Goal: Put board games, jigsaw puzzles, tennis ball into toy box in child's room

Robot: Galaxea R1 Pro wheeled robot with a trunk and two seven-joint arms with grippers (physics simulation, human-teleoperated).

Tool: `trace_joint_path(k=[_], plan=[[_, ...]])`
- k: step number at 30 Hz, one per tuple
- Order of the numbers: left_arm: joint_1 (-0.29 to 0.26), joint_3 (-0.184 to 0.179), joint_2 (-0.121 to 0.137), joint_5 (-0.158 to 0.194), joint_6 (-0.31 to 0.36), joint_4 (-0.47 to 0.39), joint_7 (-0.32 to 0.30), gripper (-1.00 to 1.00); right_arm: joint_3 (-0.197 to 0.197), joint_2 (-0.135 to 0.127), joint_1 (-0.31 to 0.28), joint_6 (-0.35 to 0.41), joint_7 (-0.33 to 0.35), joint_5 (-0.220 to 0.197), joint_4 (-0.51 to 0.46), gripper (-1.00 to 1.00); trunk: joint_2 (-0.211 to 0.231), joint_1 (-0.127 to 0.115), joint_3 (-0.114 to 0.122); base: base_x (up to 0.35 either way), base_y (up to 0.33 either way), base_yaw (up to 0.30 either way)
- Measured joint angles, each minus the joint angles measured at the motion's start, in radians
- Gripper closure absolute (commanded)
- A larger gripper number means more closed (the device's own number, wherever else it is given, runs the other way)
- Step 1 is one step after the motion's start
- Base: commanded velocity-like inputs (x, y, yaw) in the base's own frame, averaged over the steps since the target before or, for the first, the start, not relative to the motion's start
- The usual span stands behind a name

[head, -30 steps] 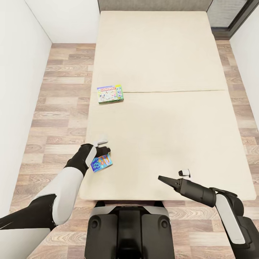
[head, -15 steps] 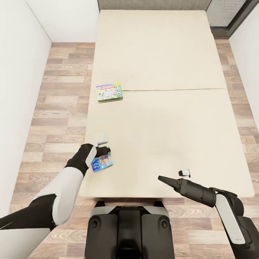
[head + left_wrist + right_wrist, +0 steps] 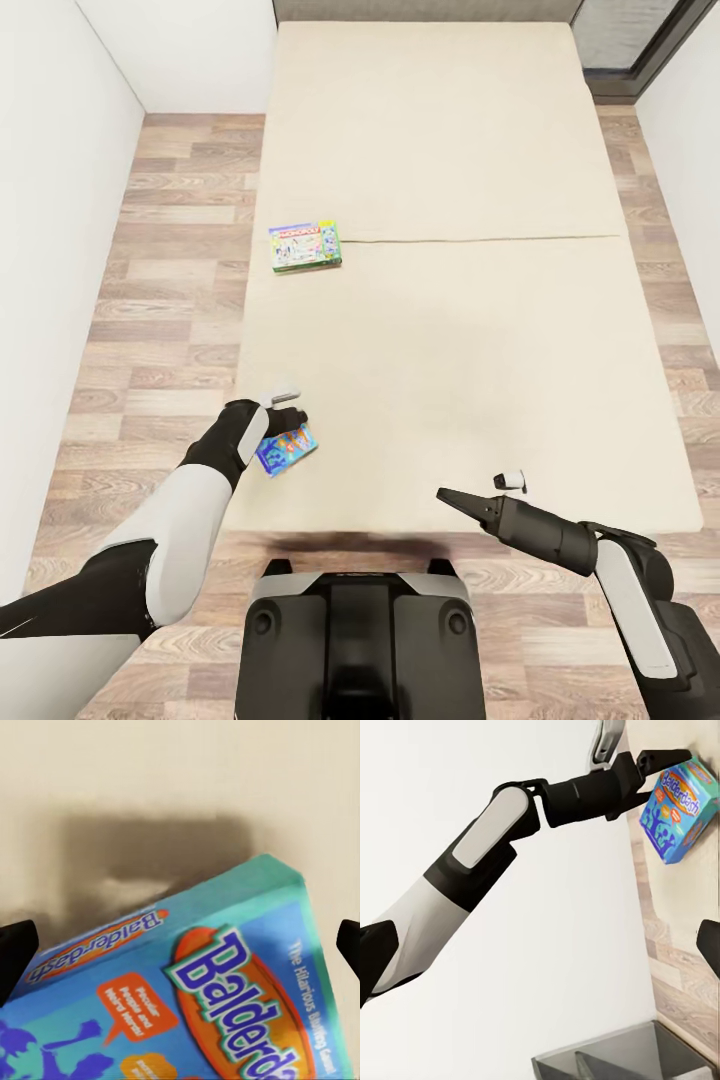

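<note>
Balderdash board game (image 3: pixel 287 449), gripped in my left gripper's (image 3: pixel 284 425) closed jaws just above the bed (image 3: pixel 450 330), is in hand; Monopoly box (image 3: pixel 305 246) lies untouched farther up; right gripper (image 3: pixel 455 497) jaws: cannot tell.

The head camera looked steeply down over the bed (image 3: pixel 450 300); both wrist cameras shared the blue game box (image 3: pixel 187 997), the left one close.

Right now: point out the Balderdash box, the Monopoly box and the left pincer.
Balderdash box (image 3: pixel 225 997): left wrist view, printed lid.
Monopoly box (image 3: pixel 304 245): head view, lid centre.
Left pincer (image 3: pixel 288 420): head view, between its fingertips.
</note>
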Motion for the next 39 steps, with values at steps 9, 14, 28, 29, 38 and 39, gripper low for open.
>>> trace_joint_path(k=[9, 14, 28, 29, 38, 39], plan=[[0.0, -0.001, 0.0, 0.0, 0.0, 0.0, 0.0, -1.0, 0.0, 0.0, 0.001, 0.0, -0.015, 0.0, 0.0, -1.0, 0.0, 0.0, 0.0, -0.087, -0.015, 0.0], [0.0, -0.001, 0.0, 0.0, 0.0, 0.0, 0.0, -1.0, 0.001, 0.0, 0.001, 0.0, -0.016, 0.0, 0.0, -1.0, 0.0, 0.0, 0.0, -0.084, -0.091, 0.0], [0.0, -0.001, -0.001, 0.0, 0.0, 0.002, 0.0, -1.0, 0.001, 0.0, 0.002, 0.0, -0.016, 0.0, 0.0, -1.0, 0.0, 0.0, 0.0, -0.007, -0.081, 0.0], [0.0, -0.001, 0.0, 0.0, 0.0, 0.002, 0.0, -1.0, 0.001, 0.0, 0.002, 0.0, -0.015, 0.0, 0.0, -1.0, 0.0, 0.0, 0.0, -0.029, -0.241, 0.0], [0.0, -0.001, 0.0, -0.002, 0.0, 0.005, 0.0, -1.0, 0.001, 0.003, 0.002, 0.0, -0.015, 0.0, 0.0, -1.0, 0.0, 0.0, 0.0, -0.019, -0.094, 0.0], [0.0, -0.001, 0.0, -0.002, -0.001, 0.005, 0.0, -1.0, 0.001, 0.004, 0.002, 0.0, -0.015, 0.0, 0.0, -1.0, 0.0, 0.0, 0.0, -0.121, -0.179, 0.0]])
